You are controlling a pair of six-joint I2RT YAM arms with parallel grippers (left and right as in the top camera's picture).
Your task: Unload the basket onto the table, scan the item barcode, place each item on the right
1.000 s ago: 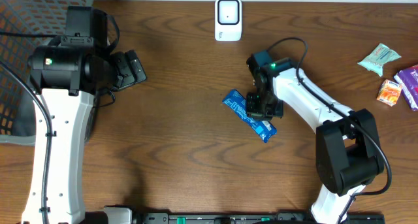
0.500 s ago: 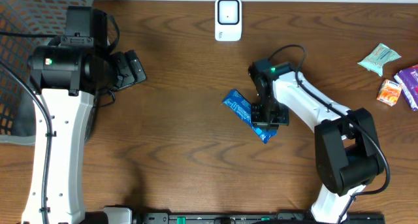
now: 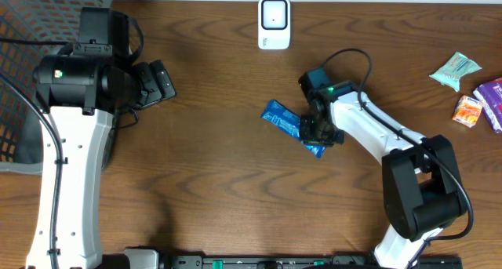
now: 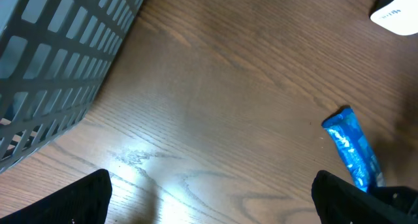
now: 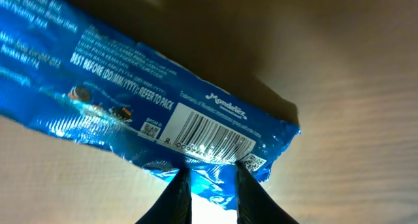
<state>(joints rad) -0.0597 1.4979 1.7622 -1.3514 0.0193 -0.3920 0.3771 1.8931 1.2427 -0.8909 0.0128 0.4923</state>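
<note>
A blue snack packet (image 3: 284, 118) lies slantwise at mid-table, below the white scanner (image 3: 274, 23) at the back edge. My right gripper (image 3: 318, 132) sits over its right end. In the right wrist view the packet (image 5: 130, 100) fills the upper frame with its barcode (image 5: 212, 138) facing the camera. The right gripper (image 5: 210, 185) has the wrapper's lower edge pinched between narrowly spaced fingers. My left gripper (image 3: 161, 82) hovers far left, wide open and holding nothing. In the left wrist view the left gripper (image 4: 215, 201) frames bare wood, with the packet (image 4: 356, 152) at right.
A grey mesh basket (image 3: 31, 34) stands at the far left, and its wall (image 4: 52, 74) is close to the left wrist. Three small snack packs lie at the right edge: teal (image 3: 455, 70), orange (image 3: 468, 110) and purple (image 3: 492, 100).
The right gripper has carried the blue packet a little up and left, and the packet now lies at a flatter slant. Its jaws have parted slightly. The left arm has not moved.
</note>
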